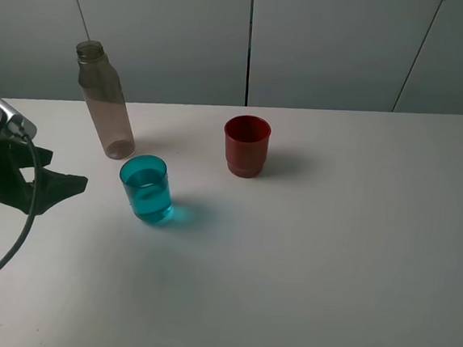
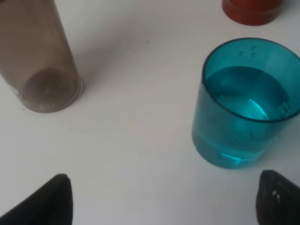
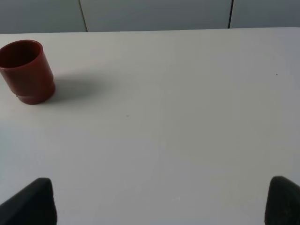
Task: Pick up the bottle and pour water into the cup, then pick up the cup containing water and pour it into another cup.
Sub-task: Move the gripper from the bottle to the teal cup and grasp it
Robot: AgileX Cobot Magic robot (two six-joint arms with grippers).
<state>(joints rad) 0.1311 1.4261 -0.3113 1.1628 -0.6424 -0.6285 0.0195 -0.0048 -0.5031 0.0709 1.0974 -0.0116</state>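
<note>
The tall capless grey-brown bottle (image 1: 103,110) stands upright at the back left; its base shows in the left wrist view (image 2: 44,79). The teal tumbler (image 1: 147,188) stands in front of it with water inside, and is close in the left wrist view (image 2: 243,108). The dark red cup (image 1: 246,145) stands to the right of both, and also shows in the right wrist view (image 3: 26,70). My left gripper (image 1: 68,170) is open and empty, just left of the tumbler, its black fingertips wide apart (image 2: 166,201). My right gripper (image 3: 159,206) is open and empty over bare table; the high view does not show it.
The white table (image 1: 330,255) ends at a grey panelled wall (image 1: 332,44) behind the bottle. A black cable (image 1: 15,236) hangs from the left arm at the table's left edge. The red cup's base shows at the edge of the left wrist view (image 2: 251,11).
</note>
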